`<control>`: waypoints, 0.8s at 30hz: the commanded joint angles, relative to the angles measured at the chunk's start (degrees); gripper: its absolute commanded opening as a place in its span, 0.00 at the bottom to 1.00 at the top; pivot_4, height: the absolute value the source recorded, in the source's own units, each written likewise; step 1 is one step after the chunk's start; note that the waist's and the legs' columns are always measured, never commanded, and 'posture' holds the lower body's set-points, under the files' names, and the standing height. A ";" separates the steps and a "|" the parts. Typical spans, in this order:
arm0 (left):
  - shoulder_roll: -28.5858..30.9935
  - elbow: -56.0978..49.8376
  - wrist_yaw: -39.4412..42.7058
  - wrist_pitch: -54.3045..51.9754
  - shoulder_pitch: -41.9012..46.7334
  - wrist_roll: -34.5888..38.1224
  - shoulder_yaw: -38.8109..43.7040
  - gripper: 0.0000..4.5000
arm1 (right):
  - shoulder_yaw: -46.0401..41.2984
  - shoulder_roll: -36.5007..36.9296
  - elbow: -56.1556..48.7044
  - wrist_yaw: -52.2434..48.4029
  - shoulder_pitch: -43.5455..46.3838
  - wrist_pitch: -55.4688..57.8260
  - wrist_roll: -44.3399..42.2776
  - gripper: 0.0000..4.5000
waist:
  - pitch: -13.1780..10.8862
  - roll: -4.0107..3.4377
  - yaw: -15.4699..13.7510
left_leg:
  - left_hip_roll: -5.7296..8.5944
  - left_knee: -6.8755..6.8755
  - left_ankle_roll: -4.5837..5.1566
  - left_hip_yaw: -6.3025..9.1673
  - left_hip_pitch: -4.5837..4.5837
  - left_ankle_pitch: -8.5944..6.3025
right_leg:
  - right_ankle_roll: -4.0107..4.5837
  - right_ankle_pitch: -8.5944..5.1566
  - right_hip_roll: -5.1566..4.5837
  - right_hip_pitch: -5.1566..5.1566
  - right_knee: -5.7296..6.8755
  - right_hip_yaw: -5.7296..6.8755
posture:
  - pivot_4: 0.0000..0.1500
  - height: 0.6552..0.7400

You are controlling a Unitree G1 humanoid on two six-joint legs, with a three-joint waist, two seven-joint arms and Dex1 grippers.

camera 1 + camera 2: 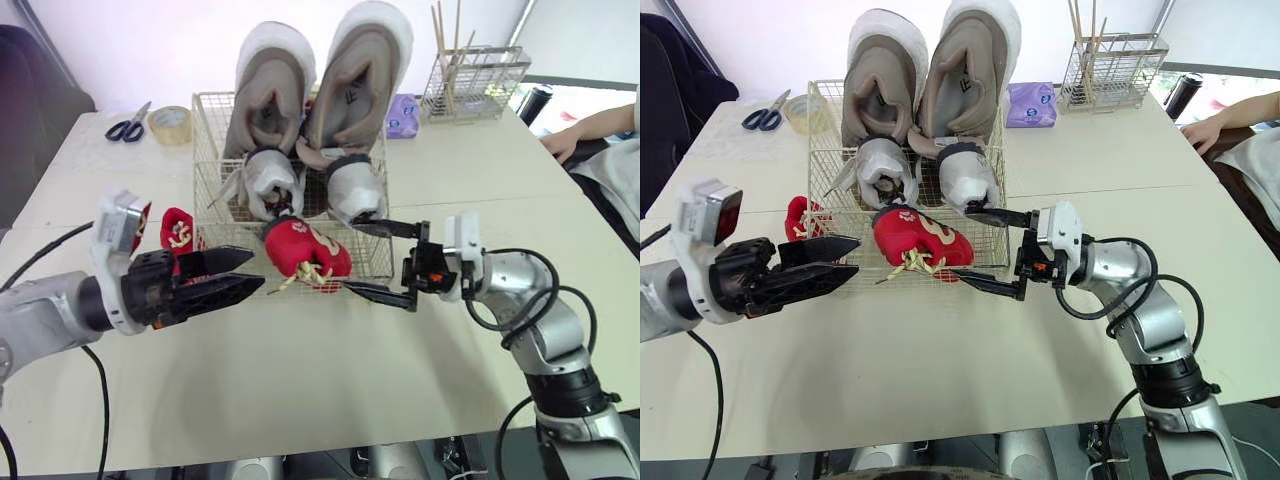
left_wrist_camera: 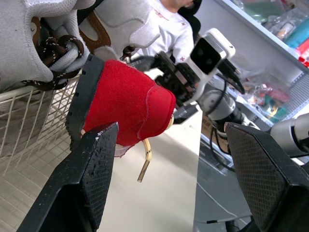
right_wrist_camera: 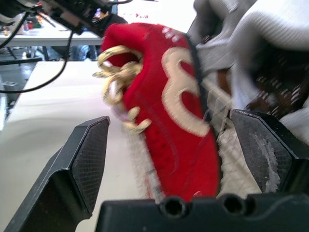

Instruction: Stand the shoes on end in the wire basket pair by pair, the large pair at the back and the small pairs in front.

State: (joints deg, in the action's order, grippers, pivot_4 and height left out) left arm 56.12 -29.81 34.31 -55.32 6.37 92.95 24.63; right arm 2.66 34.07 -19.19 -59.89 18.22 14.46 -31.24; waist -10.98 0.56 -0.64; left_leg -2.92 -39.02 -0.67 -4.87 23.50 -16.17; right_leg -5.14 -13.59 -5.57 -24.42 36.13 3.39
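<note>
The left gripper (image 1: 256, 270) hangs low over the pale beige table (image 1: 300, 380), its black fingers parted and empty, aimed at the small red fabric shoe with a cream numeral (image 1: 305, 250). The right gripper (image 1: 350, 257) faces it from the other side, spread wide, with one finger above and one below the shoe's end, gripping nothing. The only mark that can be read is that numeral, which looks like an 8

This red shoe lies tilted at the front wall of the cream wire basket (image 1: 210, 130). Its long axis runs roughly across from left to right, its black sole is turned toward the back of the basket, and its cream laces dangle out over the table. Whether it sits inside or is propped on the rim cannot be told. A second small red shoe (image 1: 178, 233) stands on the table just beside the basket's left wall

At the back of the basket the large grey-beige left trainer (image 1: 268, 90) and right trainer (image 1: 355, 80) stand on end, toes up and white soles uppermost. A dark mark on the right one is unreadable

Farther off lie blue-handled scissors (image 1: 127, 127), a roll of clear tape (image 1: 171, 124) and a purple packet (image 1: 402, 115). A wire rack holding wooden sticks (image 1: 475, 85) stands there too, and a person's hand (image 1: 560, 143) rests at the far right
</note>
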 commanded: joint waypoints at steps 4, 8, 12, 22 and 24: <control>1.36 1.00 1.29 0.54 0.00 -1.58 2.65 0.82 | -6.32 6.38 -9.74 0.73 -0.84 11.95 -12.55 0.97 | 0.00 0.00 -0.04 | 0.00 0.00 0.01 0.00 0.00 0.00 | 0.04 -0.02 0.00 0.00 0.00 0.00 | 1.00 1.00; 4.94 6.70 2.54 -0.54 0.78 -0.94 8.81 0.93 | -13.25 15.64 -10.36 0.96 4.00 26.89 -30.88 0.97 | -0.01 -0.01 -0.02 | 0.00 -0.01 0.02 0.03 0.00 -0.01 | 0.08 -0.04 0.00 -0.01 0.00 0.00 | 1.00 1.00; 10.11 16.05 3.45 -1.07 0.70 -6.29 18.33 1.00 | -18.80 26.61 -3.57 -2.65 12.99 39.87 -48.94 0.99 | -0.05 0.01 0.02 | -0.02 0.06 0.06 0.15 0.00 -0.04 | 0.12 -0.07 -0.01 -0.06 -0.03 -0.01 | 1.00 1.00; 17.46 41.53 11.17 -1.27 -2.15 -33.28 10.49 1.00 | -2.42 31.83 9.92 -13.72 45.99 45.06 -32.07 0.99 | -0.07 -0.12 0.63 | -0.05 0.32 0.05 -0.26 0.16 -0.06 | 0.29 -0.16 -0.05 -0.66 -0.01 -0.12 | 1.00 1.00; 15.45 44.05 15.78 -1.32 0.56 -35.05 5.05 1.00 | -0.22 29.85 8.65 -16.13 48.68 44.05 -30.09 0.99 | -0.02 -0.04 0.66 | -0.05 0.31 0.01 -0.31 0.57 -0.03 | 0.29 -0.12 -0.05 -0.97 0.05 -0.14 | 1.00 1.00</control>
State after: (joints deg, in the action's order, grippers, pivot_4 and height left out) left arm 72.47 12.60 46.00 -56.19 5.25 59.24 32.62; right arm 1.68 64.90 -9.55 -73.68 65.41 59.38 -63.10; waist -11.00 0.52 0.02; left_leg -2.97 -38.71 -0.67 -5.22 24.12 -16.20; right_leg -4.86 -13.70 -5.61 -25.42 36.17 3.27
